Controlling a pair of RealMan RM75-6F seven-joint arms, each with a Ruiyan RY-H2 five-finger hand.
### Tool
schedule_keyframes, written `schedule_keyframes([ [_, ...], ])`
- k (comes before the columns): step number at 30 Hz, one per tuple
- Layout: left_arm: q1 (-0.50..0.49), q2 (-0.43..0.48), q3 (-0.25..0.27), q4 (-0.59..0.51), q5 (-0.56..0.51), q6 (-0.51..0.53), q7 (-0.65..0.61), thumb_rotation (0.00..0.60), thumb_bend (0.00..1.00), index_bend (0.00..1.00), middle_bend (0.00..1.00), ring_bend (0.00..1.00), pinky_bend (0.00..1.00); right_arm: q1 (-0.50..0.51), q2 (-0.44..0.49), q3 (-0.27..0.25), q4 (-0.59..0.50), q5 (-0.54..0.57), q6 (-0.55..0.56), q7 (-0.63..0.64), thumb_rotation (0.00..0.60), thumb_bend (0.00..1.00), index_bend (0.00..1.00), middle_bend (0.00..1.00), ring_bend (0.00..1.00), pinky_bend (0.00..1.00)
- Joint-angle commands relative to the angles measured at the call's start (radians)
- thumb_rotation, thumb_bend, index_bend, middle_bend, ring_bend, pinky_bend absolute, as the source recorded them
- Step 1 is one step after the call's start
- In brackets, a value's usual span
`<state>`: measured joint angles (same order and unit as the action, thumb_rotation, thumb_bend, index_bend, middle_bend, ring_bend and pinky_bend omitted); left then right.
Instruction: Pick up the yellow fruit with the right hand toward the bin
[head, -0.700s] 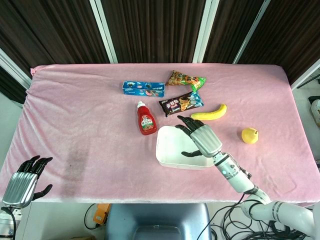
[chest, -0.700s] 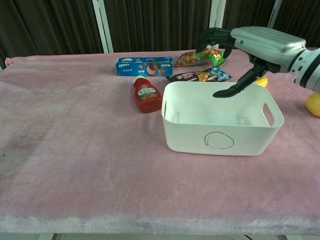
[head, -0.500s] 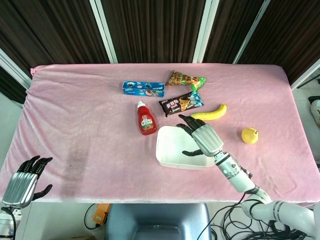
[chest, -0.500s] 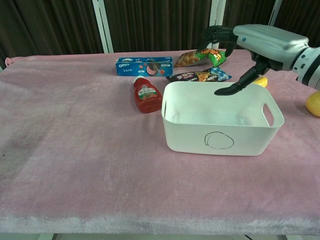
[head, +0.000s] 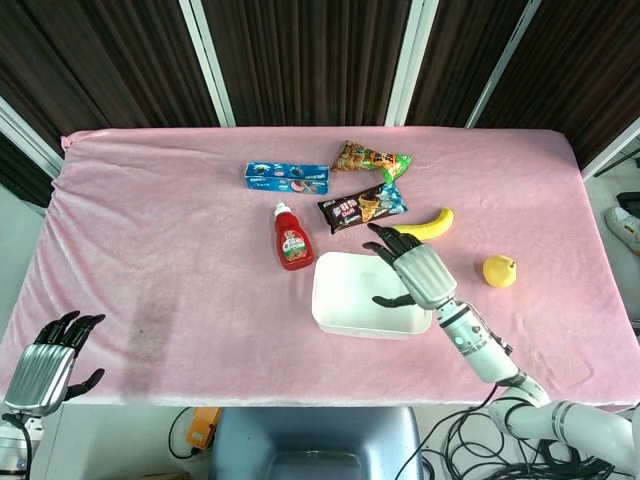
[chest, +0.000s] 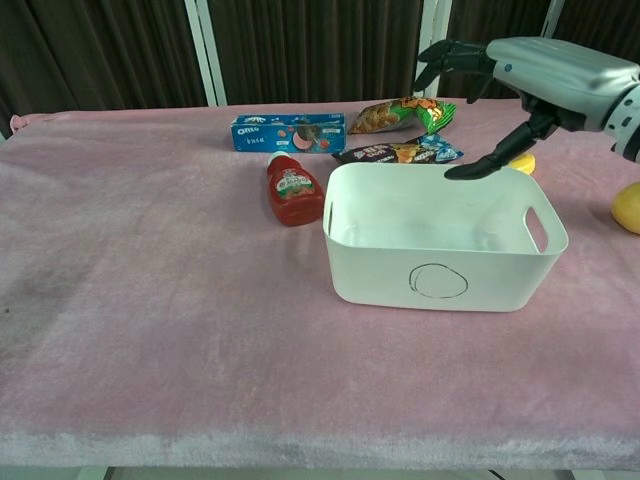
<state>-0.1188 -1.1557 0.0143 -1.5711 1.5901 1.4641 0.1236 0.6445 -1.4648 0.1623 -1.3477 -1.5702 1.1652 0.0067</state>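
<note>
Two yellow fruits lie right of the white bin (head: 345, 295): a banana (head: 424, 225) just beyond its far right corner and a round lemon-like fruit (head: 499, 270) further right. My right hand (head: 418, 270) hovers over the bin's right half, fingers spread and holding nothing; its fingertips (head: 383, 236) reach toward the banana's near end. In the chest view the right hand (chest: 535, 72) floats above the bin (chest: 400, 270), only a sliver of banana (chest: 522, 162) shows behind the thumb, and the round fruit (chest: 628, 208) sits at the right edge. My left hand (head: 48, 360) hovers empty at the table's near left corner.
Beyond the bin on the pink cloth lie a red ketchup bottle (head: 292, 238), a blue Oreo box (head: 287, 178), a dark snack packet (head: 362, 207) and a green-orange chip bag (head: 371, 159). The table's right edge runs well to the right of the round fruit.
My right hand has drifted to the right and slightly away over the bin, toward the banana, staying spread and empty. The left hand and all objects are unmoved.
</note>
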Motion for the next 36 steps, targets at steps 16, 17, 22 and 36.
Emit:
schedule_keyframes([
  [16, -0.004, -0.008, -0.007, 0.003, -0.018, -0.011, 0.021, 0.6, 0.2, 0.19, 0.24, 0.14, 0.24, -0.138, 0.198, 0.011, 0.102, 0.161, 0.033, 0.098, 0.6, 0.22, 0.36, 0.19, 0.2, 0.42],
  [17, -0.004, -0.008, -0.007, 0.003, -0.019, -0.012, 0.021, 0.6, 0.2, 0.19, 0.24, 0.14, 0.24, -0.139, 0.193, 0.009, 0.132, 0.165, 0.023, 0.131, 0.6, 0.22, 0.35, 0.19, 0.2, 0.42],
  [22, -0.004, -0.01, -0.008, 0.003, -0.021, -0.011, 0.025, 0.6, 0.2, 0.19, 0.24, 0.14, 0.24, -0.144, 0.158, -0.014, 0.298, 0.183, -0.052, 0.26, 0.6, 0.22, 0.33, 0.19, 0.2, 0.42],
  [36, -0.003, -0.013, -0.012, 0.007, -0.024, -0.004, 0.024, 0.6, 0.2, 0.19, 0.24, 0.14, 0.24, -0.167, 0.067, -0.082, 0.537, 0.177, -0.162, 0.259, 0.6, 0.22, 0.28, 0.19, 0.2, 0.4],
])
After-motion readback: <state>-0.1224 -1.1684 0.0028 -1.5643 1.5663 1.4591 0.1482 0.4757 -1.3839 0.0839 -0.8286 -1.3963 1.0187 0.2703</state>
